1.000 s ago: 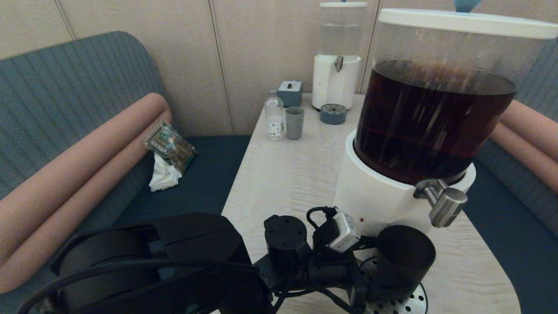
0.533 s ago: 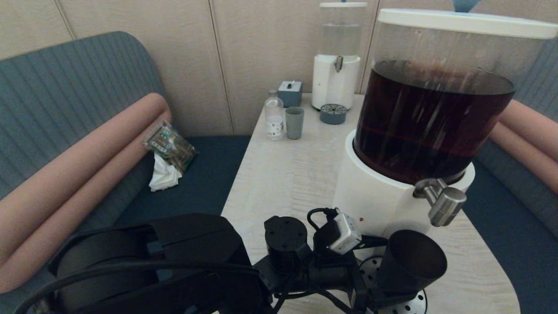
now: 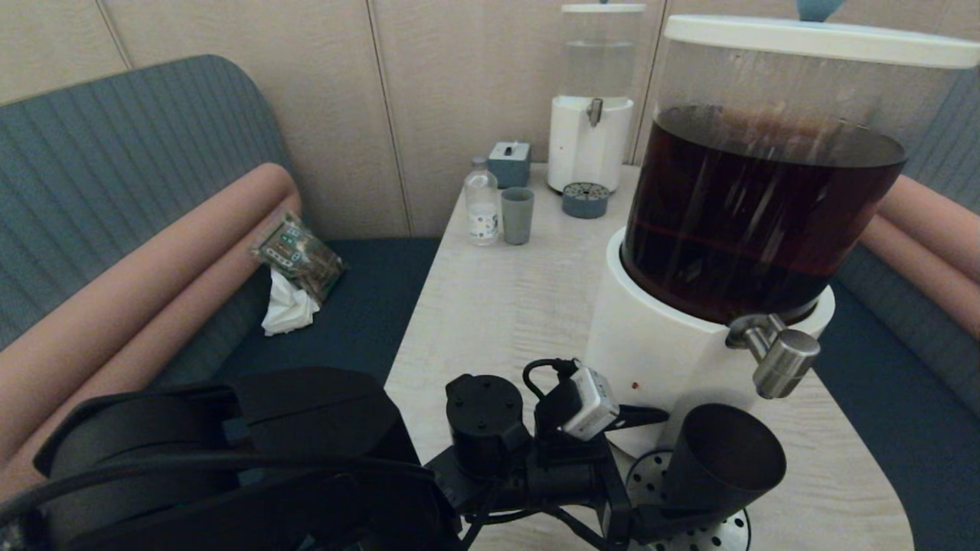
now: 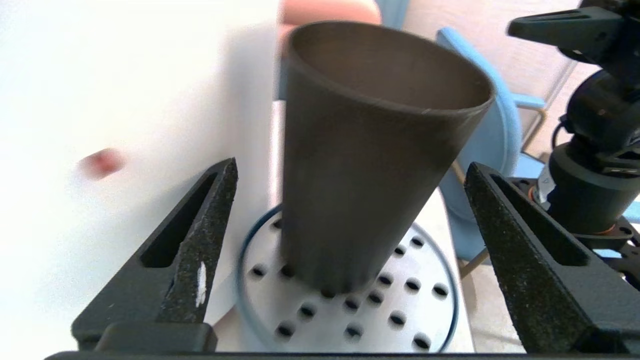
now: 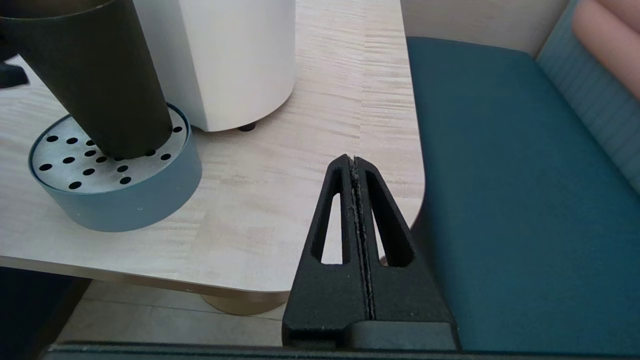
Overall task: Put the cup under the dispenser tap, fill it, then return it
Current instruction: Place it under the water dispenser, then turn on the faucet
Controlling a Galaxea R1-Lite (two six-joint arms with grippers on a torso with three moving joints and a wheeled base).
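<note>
Left claw has released the cup, now upright.

The cup, matte black and tapered, stands upright on the perforated drip tray at the table's near right corner, just below the brushed-steel dispenser tap, mouth open

The head view looks forward and down along the table, with the big dispenser close on the right. The left wrist view sits very close behind the cup on the perforated drip tray. The right wrist view looks from the table's near edge, sharing that cup, tray and dispenser base.
</note>
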